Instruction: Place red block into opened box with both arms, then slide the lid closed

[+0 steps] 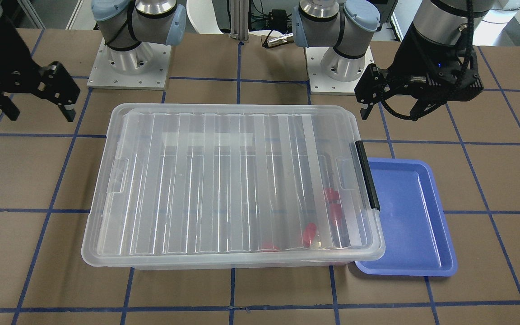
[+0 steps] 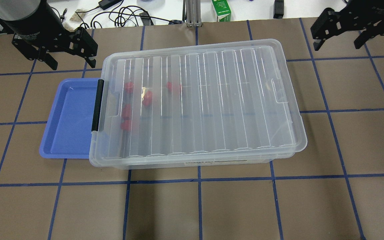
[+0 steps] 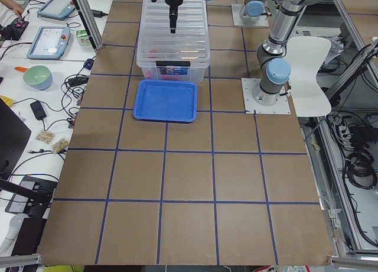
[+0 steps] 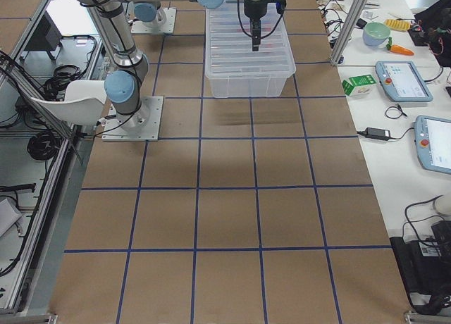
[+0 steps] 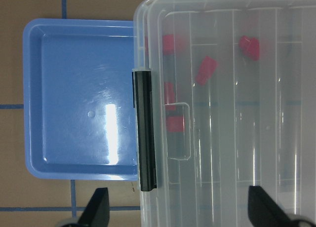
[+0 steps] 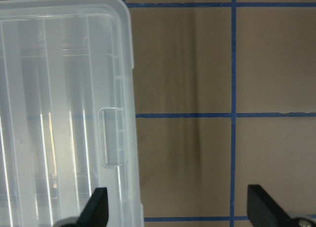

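Observation:
The clear box [image 2: 178, 162] stands mid-table, with the ribbed lid [image 2: 212, 100] lying over its whole top, slightly askew. Several red blocks [image 2: 147, 98] show blurred through the lid near the end with the black bar [image 2: 97, 105]; the left wrist view shows a red block [image 5: 206, 70] beside that bar [image 5: 146, 133]. My left gripper [image 2: 72, 63] hangs open above the table behind the bar end, holding nothing. Past the opposite end, my right gripper [image 2: 338, 45] is open and empty too. From the front, the lid [image 1: 224, 180], left gripper [image 1: 390, 113] and right gripper [image 1: 41, 113] are in view.
A shallow blue tray [image 2: 68, 120] lies against the box's bar end, partly under the box's rim, with nothing in it. Both arm bases [image 1: 129, 63] are bolted behind the box. A side bench holds a green carton [image 2: 221, 10] and cables.

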You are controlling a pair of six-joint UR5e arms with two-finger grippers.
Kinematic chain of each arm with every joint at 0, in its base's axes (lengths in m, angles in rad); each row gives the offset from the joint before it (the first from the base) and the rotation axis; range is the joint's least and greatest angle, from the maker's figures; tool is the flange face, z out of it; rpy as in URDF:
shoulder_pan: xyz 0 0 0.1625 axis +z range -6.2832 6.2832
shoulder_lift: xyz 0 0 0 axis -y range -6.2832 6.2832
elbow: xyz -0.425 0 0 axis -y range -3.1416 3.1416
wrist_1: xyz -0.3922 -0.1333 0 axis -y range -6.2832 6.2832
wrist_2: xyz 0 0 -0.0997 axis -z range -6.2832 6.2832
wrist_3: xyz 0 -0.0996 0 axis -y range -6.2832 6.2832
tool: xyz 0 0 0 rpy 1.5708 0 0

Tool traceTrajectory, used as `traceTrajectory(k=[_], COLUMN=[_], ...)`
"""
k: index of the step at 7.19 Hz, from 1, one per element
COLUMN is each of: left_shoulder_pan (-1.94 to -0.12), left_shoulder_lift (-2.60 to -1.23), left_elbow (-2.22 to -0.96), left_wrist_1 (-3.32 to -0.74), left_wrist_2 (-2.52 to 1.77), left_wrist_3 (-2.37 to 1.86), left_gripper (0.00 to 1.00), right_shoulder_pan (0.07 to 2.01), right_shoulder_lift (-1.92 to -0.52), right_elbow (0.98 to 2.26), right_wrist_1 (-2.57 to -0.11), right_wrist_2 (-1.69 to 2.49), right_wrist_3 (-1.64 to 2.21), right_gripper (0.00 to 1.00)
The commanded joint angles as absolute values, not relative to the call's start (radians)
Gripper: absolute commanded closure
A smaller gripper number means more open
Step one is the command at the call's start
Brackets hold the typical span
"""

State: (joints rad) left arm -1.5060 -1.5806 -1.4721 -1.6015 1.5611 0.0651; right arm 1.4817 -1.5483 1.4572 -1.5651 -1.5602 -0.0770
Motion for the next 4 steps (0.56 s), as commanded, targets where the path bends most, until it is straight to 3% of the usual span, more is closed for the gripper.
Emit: traceTrajectory(k=[1,4], left_shoulder_pan=[-1.505,-1.505], left_shoulder_lift=[-1.580,-1.580], left_elbow=[-1.468,-1.471], left_wrist_1=[-1.601,-1.601], left_wrist_2=[1.563,1.563], left_wrist_3=[0.067,0.064], left_gripper=[0.00,0.00], right_shoulder_pan=[1.615,1.614], right_shoulder_lift=[-1.500,-1.494], right_elbow=[1.448,1.447], right_wrist_1=[-1.610,-1.617], right_wrist_2=[-1.591,-1.588], right_wrist_3=[0.021,0.020], right_gripper=[0.00,0.00])
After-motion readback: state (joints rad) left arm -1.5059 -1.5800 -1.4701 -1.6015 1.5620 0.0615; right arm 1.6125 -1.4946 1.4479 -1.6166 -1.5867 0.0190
